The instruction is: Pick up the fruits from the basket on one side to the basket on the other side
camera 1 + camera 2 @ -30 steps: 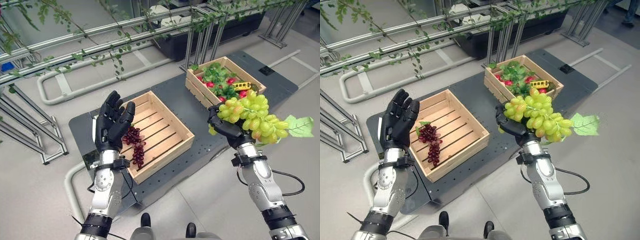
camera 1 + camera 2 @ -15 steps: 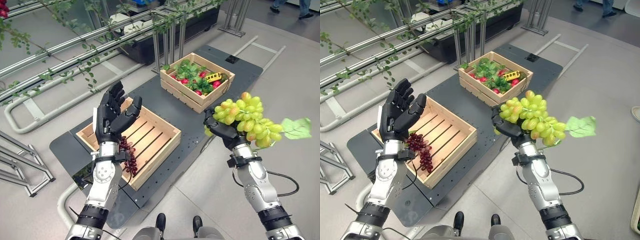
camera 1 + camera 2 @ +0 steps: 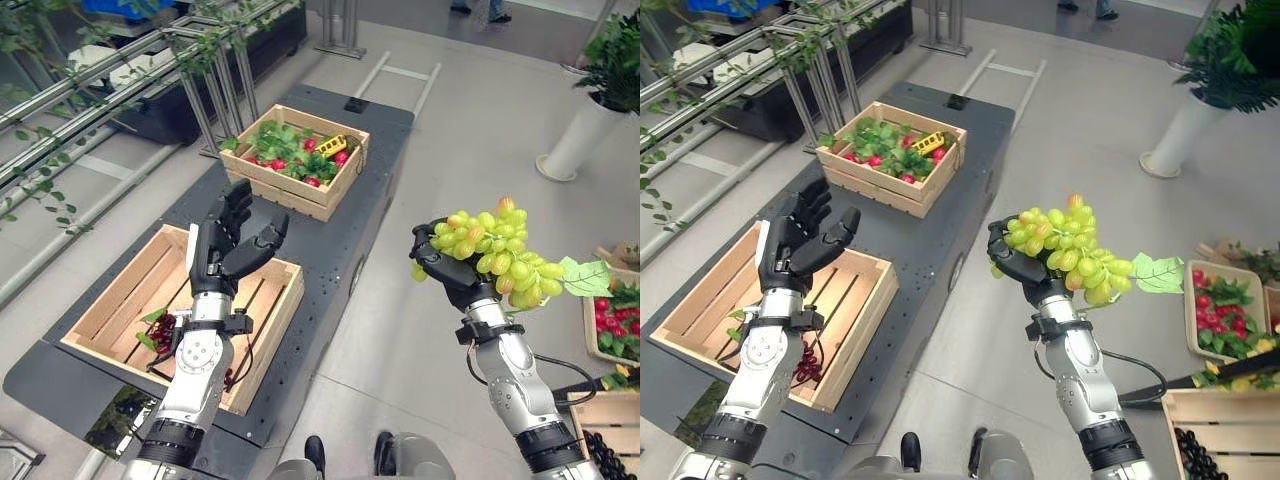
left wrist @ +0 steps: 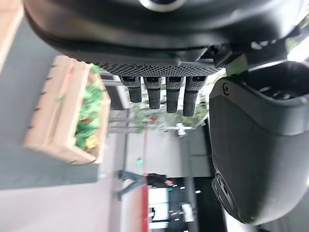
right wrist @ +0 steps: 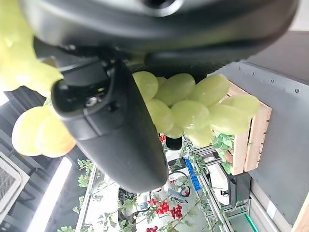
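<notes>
Gripping a bunch of pale green grapes with a green leaf, the right hand is raised above the grey floor, its dark fingers and thumb curled under the cluster; the leaf sticks out on the far side from the hand. Left hand is raised palm inward over the near wooden slatted crate, fingers straight and spread, thumb out, holding nothing. That crate sits on a dark grey platform and holds a bunch of dark red grapes near its front corner, partly hidden by the left forearm. Farther along the same platform stands a second wooden slatted crate, filled with green leaves, small red fruits and one yellow item, well apart from the first. Off to the robot's right, a shallow pale tray of red fruits and leaves lies on the floor. Beyond it, a white conical planter with a green plant.
</notes>
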Robot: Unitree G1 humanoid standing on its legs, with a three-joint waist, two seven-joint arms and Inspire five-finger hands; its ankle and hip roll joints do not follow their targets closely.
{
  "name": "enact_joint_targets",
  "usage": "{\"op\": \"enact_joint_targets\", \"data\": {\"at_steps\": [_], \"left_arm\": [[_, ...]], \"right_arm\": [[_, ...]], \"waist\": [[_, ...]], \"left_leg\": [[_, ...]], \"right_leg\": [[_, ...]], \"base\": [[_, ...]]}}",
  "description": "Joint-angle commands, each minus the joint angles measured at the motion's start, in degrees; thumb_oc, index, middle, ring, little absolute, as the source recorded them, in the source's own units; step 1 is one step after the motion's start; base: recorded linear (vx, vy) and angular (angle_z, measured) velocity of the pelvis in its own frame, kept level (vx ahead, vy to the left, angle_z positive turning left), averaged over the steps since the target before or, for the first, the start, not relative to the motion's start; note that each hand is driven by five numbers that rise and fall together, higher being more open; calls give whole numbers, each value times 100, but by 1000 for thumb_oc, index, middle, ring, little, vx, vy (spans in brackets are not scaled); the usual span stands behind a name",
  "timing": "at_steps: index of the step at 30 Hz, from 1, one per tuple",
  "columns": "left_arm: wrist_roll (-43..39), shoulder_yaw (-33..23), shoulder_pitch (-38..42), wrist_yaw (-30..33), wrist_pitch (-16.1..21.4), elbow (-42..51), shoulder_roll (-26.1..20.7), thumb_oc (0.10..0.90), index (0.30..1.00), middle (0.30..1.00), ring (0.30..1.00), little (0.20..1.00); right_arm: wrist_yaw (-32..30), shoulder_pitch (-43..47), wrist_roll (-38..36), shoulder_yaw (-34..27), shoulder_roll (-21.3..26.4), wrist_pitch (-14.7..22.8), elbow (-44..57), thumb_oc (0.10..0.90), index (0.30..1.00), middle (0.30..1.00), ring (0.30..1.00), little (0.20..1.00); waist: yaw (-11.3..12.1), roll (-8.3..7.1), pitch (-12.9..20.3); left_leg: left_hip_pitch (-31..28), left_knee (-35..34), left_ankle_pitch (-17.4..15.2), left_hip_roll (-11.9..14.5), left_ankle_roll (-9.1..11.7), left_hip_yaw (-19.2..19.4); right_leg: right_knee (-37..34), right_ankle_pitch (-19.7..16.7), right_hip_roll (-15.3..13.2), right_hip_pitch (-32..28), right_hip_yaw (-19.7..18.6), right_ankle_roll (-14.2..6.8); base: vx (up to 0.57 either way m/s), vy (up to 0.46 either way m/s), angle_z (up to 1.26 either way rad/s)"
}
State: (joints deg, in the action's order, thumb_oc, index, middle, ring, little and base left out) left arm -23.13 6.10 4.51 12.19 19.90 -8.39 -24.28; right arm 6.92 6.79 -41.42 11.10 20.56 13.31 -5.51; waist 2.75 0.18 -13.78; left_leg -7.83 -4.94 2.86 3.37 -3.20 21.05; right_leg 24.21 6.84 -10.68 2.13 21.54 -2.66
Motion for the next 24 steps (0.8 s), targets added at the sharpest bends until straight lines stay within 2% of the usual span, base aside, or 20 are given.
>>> {"op": "enact_joint_targets", "data": {"at_steps": [1,3,4,5,7,10,11,12,14,15,16,17,18,19,20,21,22,24], "left_arm": [[-186,-115,316,200,202,-4,-29,800,900,900,900,900],[-235,-39,261,198,2,45,69,800,900,900,900,900],[-345,-8,190,153,-251,28,165,800,900,900,900,900],[-379,12,173,143,-322,-9,197,800,900,900,900,900],[-665,205,83,-184,-753,-267,294,800,900,900,900,900],[-819,270,13,-485,-767,-420,354,800,900,900,900,900],[-854,290,-13,-624,-774,-423,413,800,900,900,900,900],[-829,302,-17,-633,-759,-430,435,800,900,900,900,900],[-873,327,-49,-634,-705,-412,427,800,900,900,900,900],[-978,280,-129,-645,-687,-305,432,800,900,900,900,900],[-996,239,-184,-626,-655,-267,442,800,900,900,900,900],[-1003,122,-334,-665,-523,-258,456,800,900,900,900,900],[-1008,64,-397,-692,-467,-243,458,800,900,900,900,900],[-1025,-9,-477,-737,-428,-183,446,800,900,900,900,900],[-1024,-18,-486,-751,-429,-175,443,800,900,900,900,900],[-1031,-118,-615,-629,-334,-18,383,800,900,900,900,900],[-1036,-169,-631,-559,-301,29,318,800,900,900,900,900],[-961,-93,-426,-491,-361,-131,233,800,900,900,900,900]], "right_arm": [[98,603,-34,179,-325,825,97,400,300,300,300,300],[-8,568,46,247,-328,858,136,400,300,300,300,300],[-20,477,152,242,-313,928,115,400,300,300,300,300],[-8,450,174,244,-321,941,107,400,300,300,300,300],[12,264,66,192,-235,868,182,400,300,300,300,300],[234,119,-62,83,-119,771,167,400,300,300,300,300],[335,117,-76,56,-84,713,121,400,300,300,300,300],[364,129,-51,60,-85,714,93,400,300,300,300,300],[381,131,-31,83,-64,709,107,400,300,300,300,300],[450,118,-59,106,-32,720,132,400,300,300,300,300],[539,143,-109,128,-41,722,121,400,300,300,300,300],[786,199,-203,161,-65,668,108,400,300,300,300,300],[862,222,-206,180,-80,631,130,400,300,300,300,300],[897,282,-212,236,-85,583,169,400,300,300,300,300],[895,291,-209,245,-85,580,174,400,300,300,300,300],[1050,481,-258,434,-69,397,206,400,300,300,300,300],[1104,638,-287,546,-28,304,184,400,300,300,300,300],[969,659,-337,620,62,115,296,400,300,300,300,300]], "waist": [[101,-141,575],[33,-150,569],[12,-157,571],[-4,-161,570],[-108,-180,572],[-206,-208,588],[-259,-285,563],[-269,-308,551],[-245,-359,479],[-176,-386,349],[-135,-404,298],[-40,-387,226],[3,-372,217],[90,-343,206],[98,-342,212],[313,-252,191],[378,-217,214],[275,-163,224]], "left_leg": [[198,548,-957,-409,121,-497],[193,455,-859,-352,181,-476],[198,448,-852,-350,203,-463],[200,445,-849,-341,206,-460],[201,456,-841,-326,208,-525],[232,629,-920,-281,226,-527],[350,1247,-1177,-223,216,-453],[450,1547,-1312,-198,211,-445],[786,2508,-1310,-135,288,-586],[1126,3206,-1121,-117,366,-938],[1300,3277,-949,-173,323,-1154],[1318,3016,-847,-312,296,-1594],[1287,2788,-771,-371,292,-1829],[1253,2410,-633,-456,294,-2247],[1255,2354,-605,-469,294,-2303],[1229,1423,-377,-719,281,-3335],[1243,1414,-494,-860,208,-3530],[1410,1722,-654,-770,181,-2976]], "right_leg": [[-2397,-251,331,-1217,-238,-277],[-2622,-336,417,-1213,-363,-247],[-2675,-346,465,-1239,-387,-213],[-2658,-337,487,-1232,-406,-196],[-2618,-305,589,-1180,-524,-129],[-2648,-266,697,-1154,-660,-24],[-2619,-228,733,-1140,-728,89],[-2582,-218,737,-1121,-746,135],[-2498,-220,758,-1110,-812,241],[-2411,-264,778,-1107,-915,317],[-2357,-327,765,-1040,-1006,349],[-2223,-312,767,-1015,-1270,310],[-2165,-281,776,-1000,-1394,291],[-2063,-210,795,-980,-1577,273],[-2050,-203,794,-969,-1596,272],[-1888,-16,906,-1010,-1993,261],[-1744,122,938,-987,-2119,255],[-1502,265,897,-893,-1969,254]], "base": [[-66,-220,-128],[-29,-199,-93],[0,-168,-53],[6,-141,-36],[4,-203,-24],[6,-180,-18],[1,-150,-5],[-5,-180,-10],[-19,-102,-18],[-71,-44,-24],[-49,58,-49],[-22,129,-62],[55,179,-104],[43,112,-105],[70,225,-112],[62,251,-91],[69,311,-146],[18,220,-172]]}}
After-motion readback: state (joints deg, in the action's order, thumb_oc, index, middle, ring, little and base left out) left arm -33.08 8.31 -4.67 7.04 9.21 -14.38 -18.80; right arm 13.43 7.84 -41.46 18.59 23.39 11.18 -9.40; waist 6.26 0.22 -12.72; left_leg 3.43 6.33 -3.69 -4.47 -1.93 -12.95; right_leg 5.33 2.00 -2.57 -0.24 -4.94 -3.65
